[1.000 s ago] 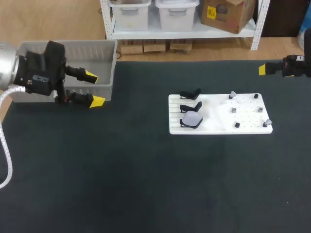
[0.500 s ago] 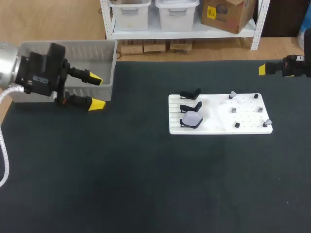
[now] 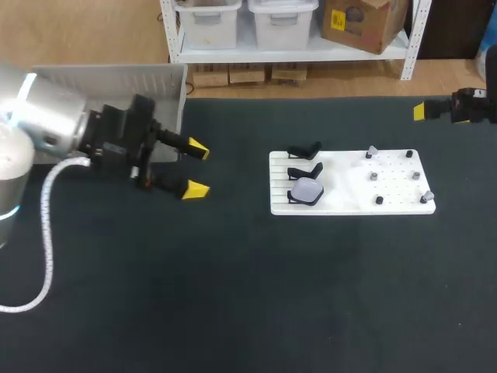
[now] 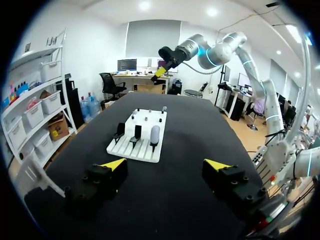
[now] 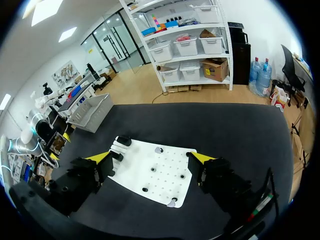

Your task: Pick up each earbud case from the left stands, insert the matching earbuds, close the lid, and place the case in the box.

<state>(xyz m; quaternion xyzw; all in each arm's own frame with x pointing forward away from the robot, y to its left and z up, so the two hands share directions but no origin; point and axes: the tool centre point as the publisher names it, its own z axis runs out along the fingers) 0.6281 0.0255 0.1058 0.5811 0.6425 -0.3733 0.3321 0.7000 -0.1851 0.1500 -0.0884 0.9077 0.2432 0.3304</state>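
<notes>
White board (image 3: 349, 196) lies on black table (image 3: 233, 295); left fingers (image 3: 198, 148) and right fingers (image 5: 202, 158) stand apart.

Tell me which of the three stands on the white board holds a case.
The stand nearest the robot holds the pale case. The middle stand and the far stand are bare black holders.

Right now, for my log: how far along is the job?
Two stands are bare, suggesting two cases done; the box interior is hidden. Nothing in hand: left gripper and right gripper are open, empty. One case on its stand and earbuds on the board remain.
</notes>
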